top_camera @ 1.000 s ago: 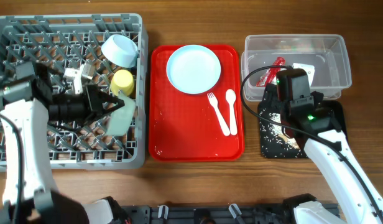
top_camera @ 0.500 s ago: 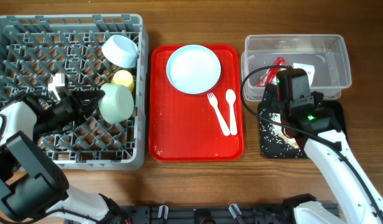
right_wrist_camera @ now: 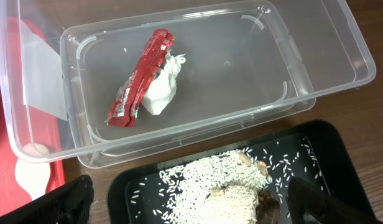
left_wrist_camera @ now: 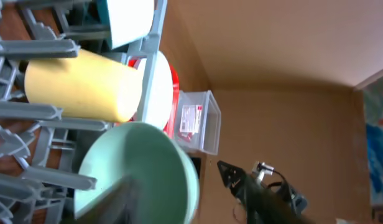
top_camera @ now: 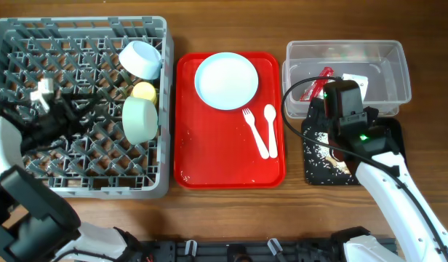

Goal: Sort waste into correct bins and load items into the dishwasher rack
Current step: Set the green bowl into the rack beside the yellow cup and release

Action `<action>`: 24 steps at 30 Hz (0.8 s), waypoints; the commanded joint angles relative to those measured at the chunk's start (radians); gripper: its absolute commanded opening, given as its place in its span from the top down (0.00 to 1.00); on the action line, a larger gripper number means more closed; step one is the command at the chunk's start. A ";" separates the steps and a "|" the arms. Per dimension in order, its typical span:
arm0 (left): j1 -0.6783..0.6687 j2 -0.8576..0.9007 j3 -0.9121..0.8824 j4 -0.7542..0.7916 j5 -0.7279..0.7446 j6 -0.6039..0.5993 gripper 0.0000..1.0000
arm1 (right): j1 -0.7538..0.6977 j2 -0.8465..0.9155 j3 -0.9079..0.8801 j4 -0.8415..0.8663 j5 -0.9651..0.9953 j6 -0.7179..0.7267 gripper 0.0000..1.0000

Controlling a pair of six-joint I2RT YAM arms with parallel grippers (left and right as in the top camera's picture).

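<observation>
Dishwasher rack point(top_camera: 78, 191) with green bowl point(top_camera: 140, 118), yellow cup point(top_camera: 144, 91), clear tub point(top_camera: 391, 73) with red wrapper point(right_wrist_camera: 140, 78)

Green bowl point(top_camera: 140, 118) in grey rack point(top_camera: 78, 191), blue plate point(top_camera: 226, 81), fork point(top_camera: 254, 135), spoon point(top_camera: 270, 127) on red tray point(top_camera: 217, 160)

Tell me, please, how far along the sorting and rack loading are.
Done: red wrapper and crumpled paper in the clear tub; rice scraps in the black tray; white bowl, yellow cup, green bowl in the rack. In hand: nothing; left gripper and right gripper are open. Remaining: plate, fork, spoon on the red tray.
</observation>
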 commanded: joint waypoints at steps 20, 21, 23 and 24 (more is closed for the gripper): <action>-0.351 -0.175 0.021 0.026 -0.577 -0.171 0.83 | -0.002 0.000 0.009 0.002 0.017 0.000 0.00; -0.350 -0.175 0.021 0.026 -0.577 -0.171 0.83 | -0.002 0.000 0.009 0.002 0.017 0.000 0.00; -0.350 -0.175 0.021 0.027 -0.589 -0.186 0.82 | -0.002 0.000 0.009 0.002 0.017 0.000 0.00; -0.351 -0.175 0.021 0.027 -0.610 -0.189 0.80 | -0.002 0.000 0.009 0.002 0.017 0.000 0.00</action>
